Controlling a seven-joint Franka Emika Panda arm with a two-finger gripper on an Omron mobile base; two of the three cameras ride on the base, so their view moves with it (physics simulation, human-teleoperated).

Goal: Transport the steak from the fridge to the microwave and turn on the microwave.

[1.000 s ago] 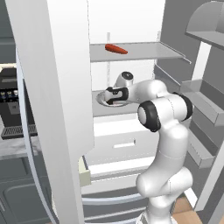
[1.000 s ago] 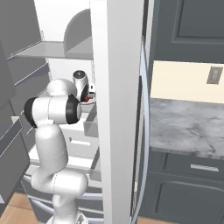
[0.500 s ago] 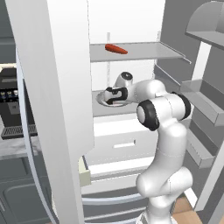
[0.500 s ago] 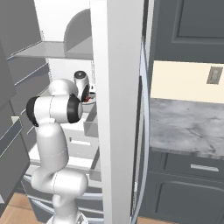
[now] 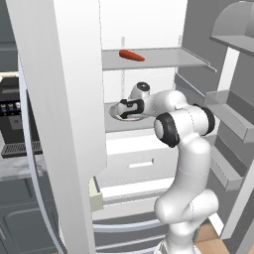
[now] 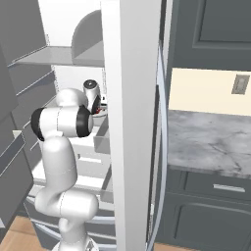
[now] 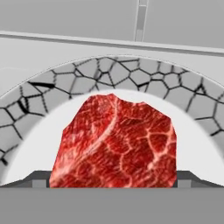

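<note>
Left base view: gripper [image 5: 125,108] low over plate [image 5: 115,115] toward back of fridge [image 5: 149,74] middle shelf.
Right base view: hand half hidden behind door.
Hand view: steak [image 7: 116,142] on plate centre, between fingertips; grip probably closed, cannot tell. Lift straight, clear rim.

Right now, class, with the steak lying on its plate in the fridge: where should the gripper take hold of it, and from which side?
Grip the steak across its lumpy middle, one finger at each flank, coming straight down from above. It lies low on a rimmed plate, and the raised crackle-patterned rim would likely block a sideways approach.
</note>
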